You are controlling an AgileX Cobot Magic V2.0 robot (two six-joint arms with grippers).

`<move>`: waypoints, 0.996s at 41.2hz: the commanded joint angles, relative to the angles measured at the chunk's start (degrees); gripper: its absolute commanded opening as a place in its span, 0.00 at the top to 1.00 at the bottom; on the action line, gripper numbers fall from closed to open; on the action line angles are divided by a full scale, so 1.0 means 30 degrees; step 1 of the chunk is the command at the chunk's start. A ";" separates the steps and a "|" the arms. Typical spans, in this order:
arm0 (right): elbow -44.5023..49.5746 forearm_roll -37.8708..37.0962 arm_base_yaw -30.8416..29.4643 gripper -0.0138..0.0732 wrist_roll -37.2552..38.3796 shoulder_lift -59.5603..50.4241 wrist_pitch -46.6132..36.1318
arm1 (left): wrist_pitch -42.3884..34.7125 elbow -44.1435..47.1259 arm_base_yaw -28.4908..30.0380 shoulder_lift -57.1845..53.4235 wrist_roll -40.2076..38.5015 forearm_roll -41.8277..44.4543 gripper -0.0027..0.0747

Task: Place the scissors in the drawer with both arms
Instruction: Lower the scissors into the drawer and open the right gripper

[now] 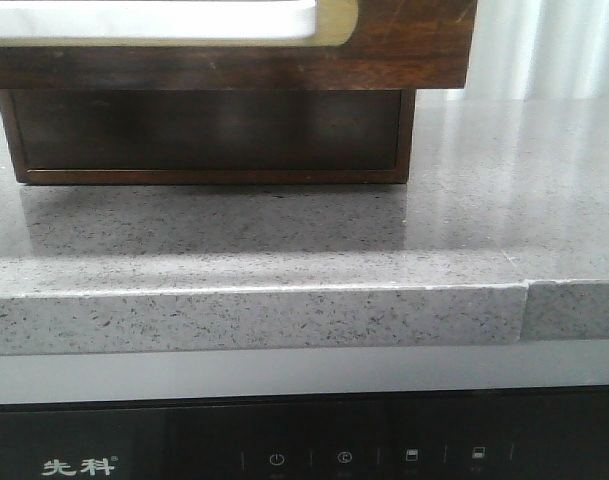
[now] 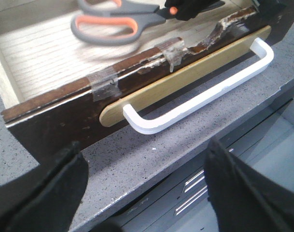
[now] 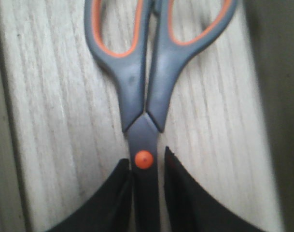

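The drawer (image 2: 45, 123) stands pulled open, its pale wood floor (image 3: 55, 121) showing. Its dark front with the white handle (image 2: 200, 92) fills the top of the front view (image 1: 404, 45). The scissors (image 2: 108, 26) hang over the drawer floor, their grey-and-orange loops blurred. My right gripper (image 3: 146, 162) is shut on the scissors (image 3: 137, 82) at the blades, just behind the orange pivot, and shows as a black shape (image 2: 185, 7) in the left wrist view. My left gripper (image 2: 147, 183) is open and empty over the counter edge, in front of the handle. Neither gripper shows in the front view.
The dark wooden cabinet (image 1: 204, 130) sits on a grey speckled counter (image 1: 284, 240), under the overhanging drawer front. Clear tape patches (image 2: 103, 82) sit on the drawer front's chipped top edge. Below the counter edge is a dark appliance panel (image 1: 344, 455).
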 commanded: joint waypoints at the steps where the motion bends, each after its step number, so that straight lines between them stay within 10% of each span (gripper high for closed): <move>1: -0.0630 -0.0346 -0.0025 0.49 -0.0109 -0.0884 -0.0711 | -0.1394 -0.0656 -0.0119 -0.0024 -0.0196 -0.0123 0.33; 17: -0.0630 -0.0346 -0.0025 0.46 0.0662 -0.1477 -0.0850 | -0.1394 -0.0656 -0.0119 -0.0024 -0.0196 -0.0123 0.33; 41: -0.0074 -0.0634 -0.0025 0.46 1.1097 -0.7414 -0.0823 | -0.1394 -0.0656 -0.0119 -0.0024 -0.0196 -0.0123 0.33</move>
